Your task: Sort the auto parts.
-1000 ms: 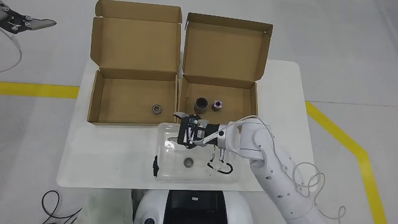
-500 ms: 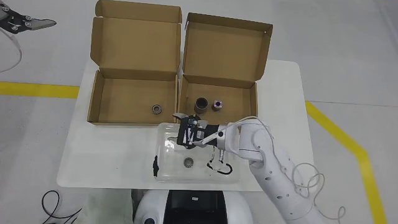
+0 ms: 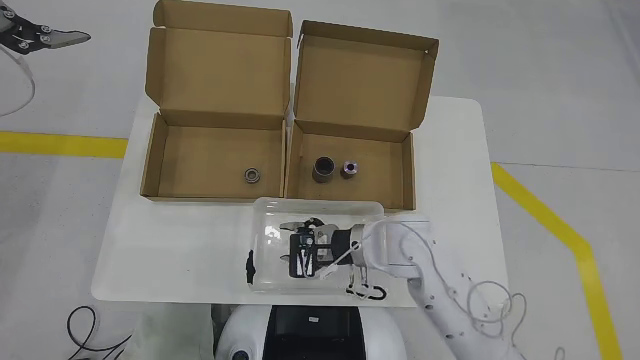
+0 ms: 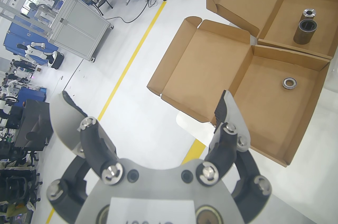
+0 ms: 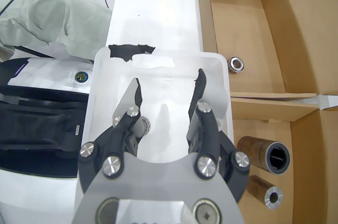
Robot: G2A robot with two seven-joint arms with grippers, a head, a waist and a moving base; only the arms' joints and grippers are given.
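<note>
right gripper (image 5: 168,78) is above the tray (image 5: 158,56), fingers partly open, with the small metal part (image 5: 146,125) on the tray floor by one finger, probably lining up a grab. left gripper (image 4: 144,98) is open and empty, well away from the tray. cardboard boxes (image 3: 160,160) sit just beyond the tray.

Can read no text, number or sign with certainty. See a white label (image 4: 151,210) on the mount of the left gripper (image 4: 144,103), at the bottom edge of the left wrist view, bearing dark characters cut off by the frame edge; cannot tell what they say. Same with a pale label (image 5: 151,211) below the right gripper (image 5: 169,79): cut off, unreadable.
</note>
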